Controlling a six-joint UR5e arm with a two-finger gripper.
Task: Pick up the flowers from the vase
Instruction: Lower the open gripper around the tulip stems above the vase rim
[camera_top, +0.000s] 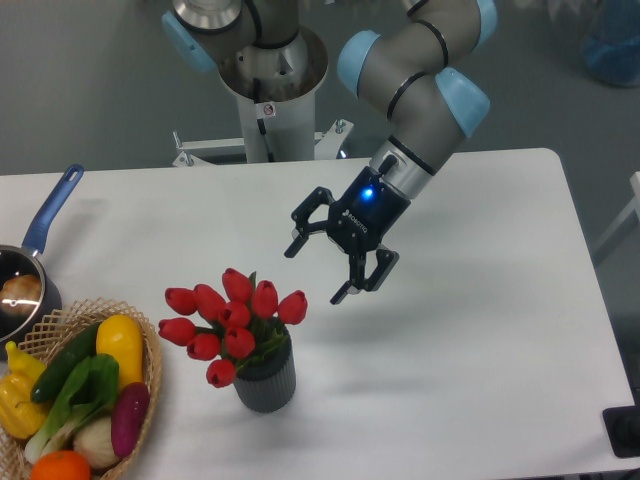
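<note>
**End effector open above the desk, right of the tulips**

I see the end effector (316, 272) with its two fingers spread apart and nothing between them. It is tilted and points down toward the left, in the air above the white desk (480, 330). A blue light shines on its wrist. It is near the flowers (232, 322), up and to the right of them, and it does not touch them.

The flowers, a bunch of red tulip buds with green leaves, stand in the vase (266, 379). The bunch spreads wider than the vase mouth, mostly to the left. The vase is dark grey with ribbed sides and stands upright in the near part of the desk.

At the near left corner there is a wicker basket (148, 405) with colourful vegetables. Just behind it, at the left edge, I see a saucepan (28, 272) with a blue handle.
</note>
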